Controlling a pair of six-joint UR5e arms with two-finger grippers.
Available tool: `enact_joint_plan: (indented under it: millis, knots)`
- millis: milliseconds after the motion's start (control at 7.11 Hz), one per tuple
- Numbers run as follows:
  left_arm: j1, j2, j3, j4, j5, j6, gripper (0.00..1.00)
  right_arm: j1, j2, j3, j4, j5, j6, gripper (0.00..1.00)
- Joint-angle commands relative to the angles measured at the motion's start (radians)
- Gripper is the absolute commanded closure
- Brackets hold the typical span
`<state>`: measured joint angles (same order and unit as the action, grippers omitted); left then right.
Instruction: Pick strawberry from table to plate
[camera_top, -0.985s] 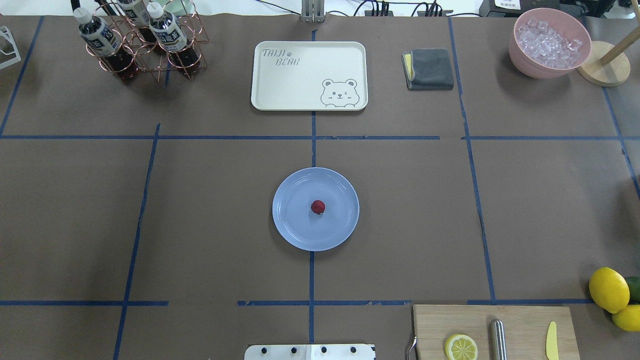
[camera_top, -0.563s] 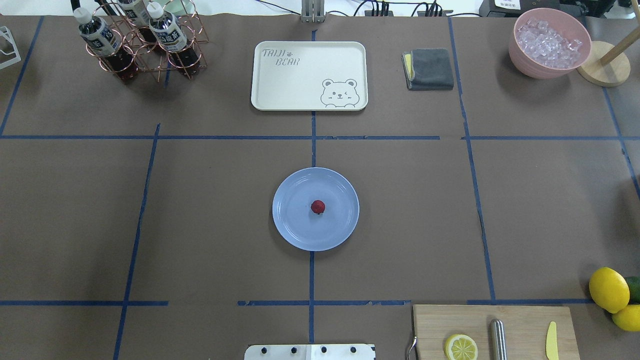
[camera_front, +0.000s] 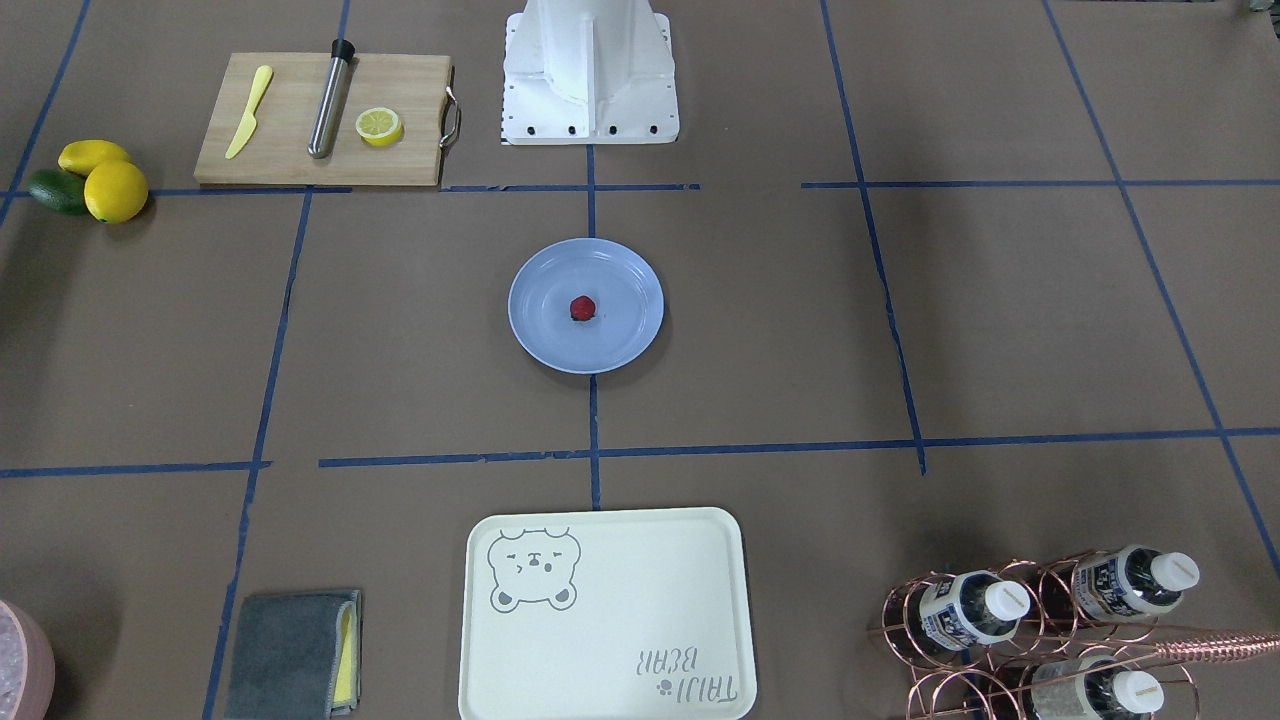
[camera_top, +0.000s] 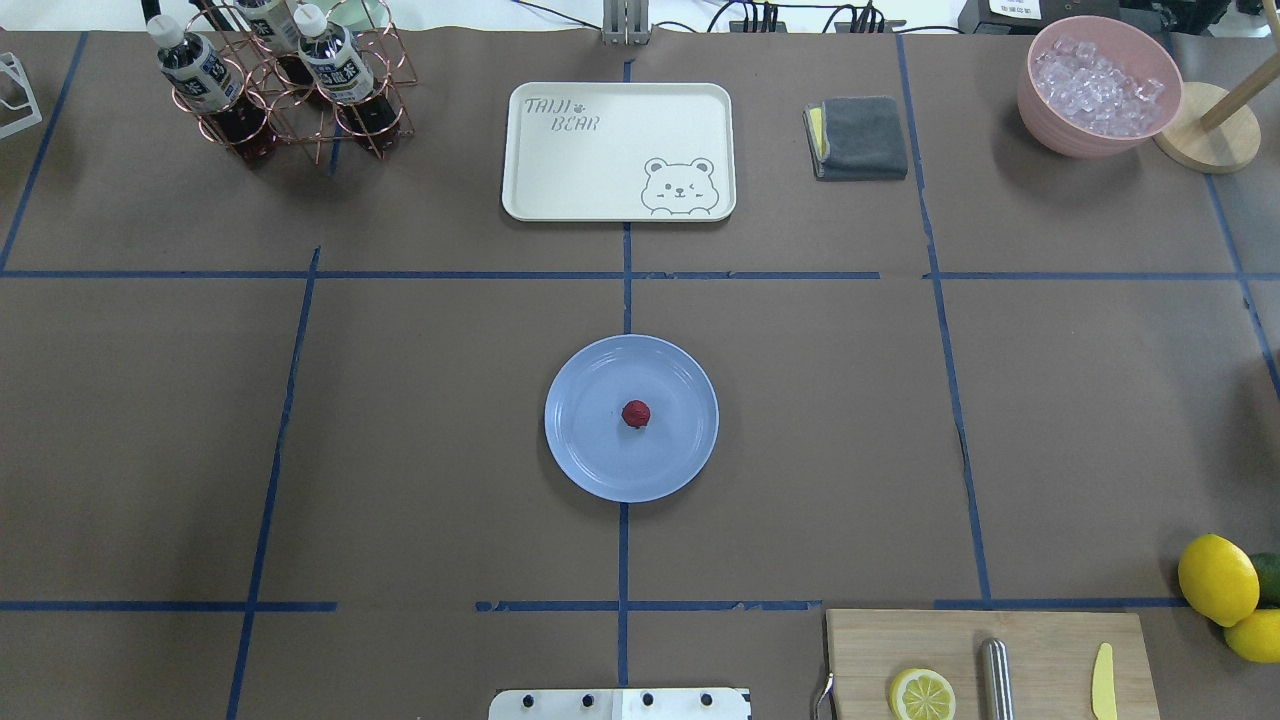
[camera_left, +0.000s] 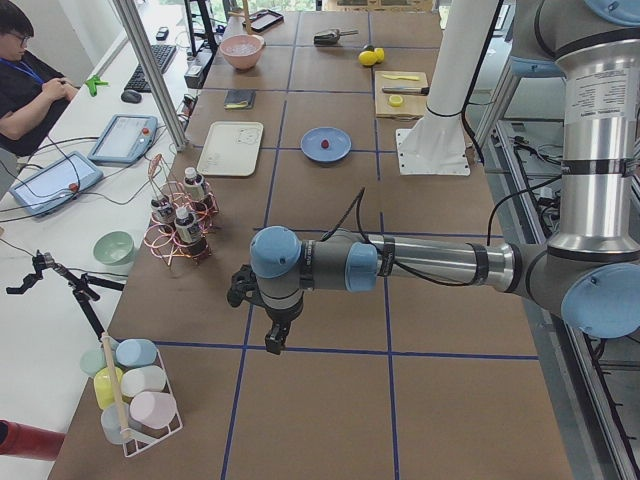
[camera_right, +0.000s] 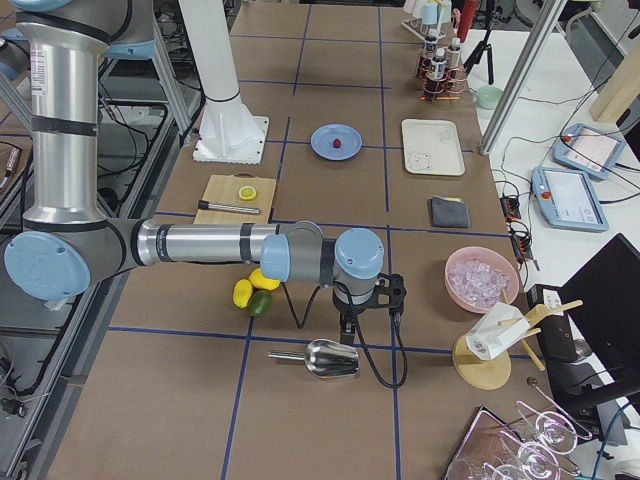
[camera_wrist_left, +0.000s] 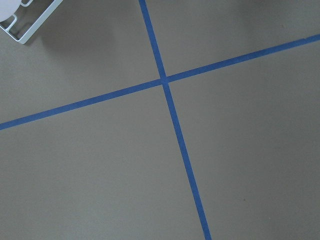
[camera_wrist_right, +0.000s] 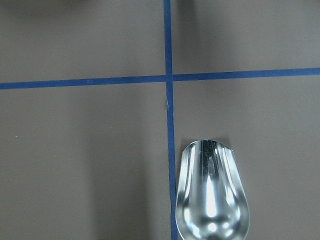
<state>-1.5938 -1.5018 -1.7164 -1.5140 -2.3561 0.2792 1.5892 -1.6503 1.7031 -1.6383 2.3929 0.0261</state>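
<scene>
While strawberry (camera_top: 636, 413) on plate (camera_top: 585, 465), left end effector (camera_left: 273, 340) and right end effector (camera_right: 347, 323) over table (camera_top: 400, 420), aperture indiscernible.

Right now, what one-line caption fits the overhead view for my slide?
Strawberry resting near the centre of the light-blue plate on the brown table with its blue tape grid.

I see the brown tabletop (camera_top: 400, 450), taped in a blue grid. The plate (camera_top: 590, 460) lies at its centre. Beyond the plate lie a cream tray (camera_top: 600, 160), grey cloth (camera_top: 862, 137) and bottle rack (camera_top: 290, 100); nearer than it, to its right, lie a cutting board (camera_top: 1040, 640) and lemons (camera_top: 1217, 579).
</scene>
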Motion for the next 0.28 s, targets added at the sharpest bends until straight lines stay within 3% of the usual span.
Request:
enact_joint_plan:
  millis: [0,141]
  knots:
    - [-0.002,0.0,0.0,0.0,0.0,0.0,0.0,0.0,-0.006,0.001,0.0,0.0,0.0,0.0]
    - [0.0,0.0,0.0,0.0,0.0,0.0,0.0,0.0,-0.006,0.001,0.0,0.0,0.0,0.0]
